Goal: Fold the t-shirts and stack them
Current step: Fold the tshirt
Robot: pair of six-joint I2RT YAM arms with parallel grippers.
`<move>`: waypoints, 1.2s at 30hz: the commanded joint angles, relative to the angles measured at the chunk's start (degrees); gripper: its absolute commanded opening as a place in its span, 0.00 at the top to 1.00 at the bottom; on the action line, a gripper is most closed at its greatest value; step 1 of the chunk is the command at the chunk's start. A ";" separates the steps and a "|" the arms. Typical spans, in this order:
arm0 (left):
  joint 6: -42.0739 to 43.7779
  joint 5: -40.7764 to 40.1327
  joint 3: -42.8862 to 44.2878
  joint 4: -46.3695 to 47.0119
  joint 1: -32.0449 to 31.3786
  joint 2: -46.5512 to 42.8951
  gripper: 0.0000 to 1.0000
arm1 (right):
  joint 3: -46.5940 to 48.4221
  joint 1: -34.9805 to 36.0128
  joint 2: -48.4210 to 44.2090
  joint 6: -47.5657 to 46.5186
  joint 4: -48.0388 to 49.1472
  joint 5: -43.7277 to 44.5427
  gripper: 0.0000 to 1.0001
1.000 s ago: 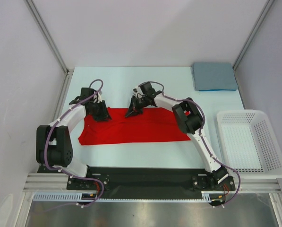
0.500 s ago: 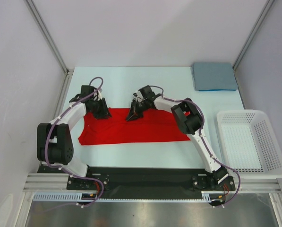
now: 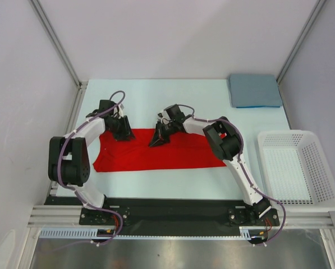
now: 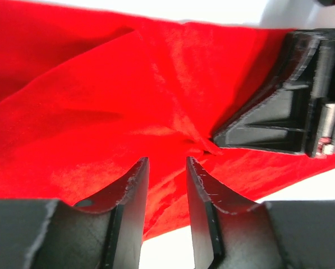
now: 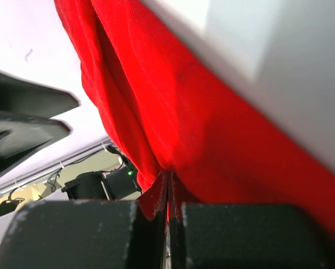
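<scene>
**Red t-shirt pinched near its middle by the right claw; left claw part open**

The red t-shirt [image 3: 167, 154] is seen spread flat and wide across the pale table [image 3: 173, 101], lying a little toward 9 o'clock of the table's middle and just ahead of the arm bases. A loose flap is turned down at its 9 o'clock end.

The right gripper [image 3: 156, 141] is set near the middle of the cloth, well in from the far hem. In the right wrist view its fingers are pressed fully together, and a raised fold of red fabric is clamped between them.

The left gripper [image 3: 124, 134] is placed at about 11 o'clock of the shirt, near the right one but apart from it. In the left wrist view its jaws are parted by a narrow gap; red cloth is seen beyond the gap, and nothing is gripped.

The slate-blue t-shirt [image 3: 255, 90] is laid folded square at the table's 1 o'clock corner, well apart from the red one. A white mesh basket [image 3: 285, 133] is stood at the 4 o'clock side.
</scene>
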 commanded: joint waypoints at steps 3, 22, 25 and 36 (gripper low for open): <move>1.78 2.22 3.52 -0.52 0.13 4.85 0.58 | -2.21 0.67 -3.19 0.31 2.16 -1.13 1.00; 1.70 -0.41 2.03 -1.49 0.12 8.21 0.55 | -21.36 -6.10 -14.61 -7.25 0.92 -1.13 1.00; 1.87 -1.29 2.30 -1.84 0.21 8.47 0.55 | -26.01 -7.68 -15.75 -6.12 4.69 -1.22 1.00; 2.40 -2.87 2.74 -2.11 0.21 9.00 0.55 | -26.82 -13.30 -19.36 -11.99 -2.39 1.67 0.99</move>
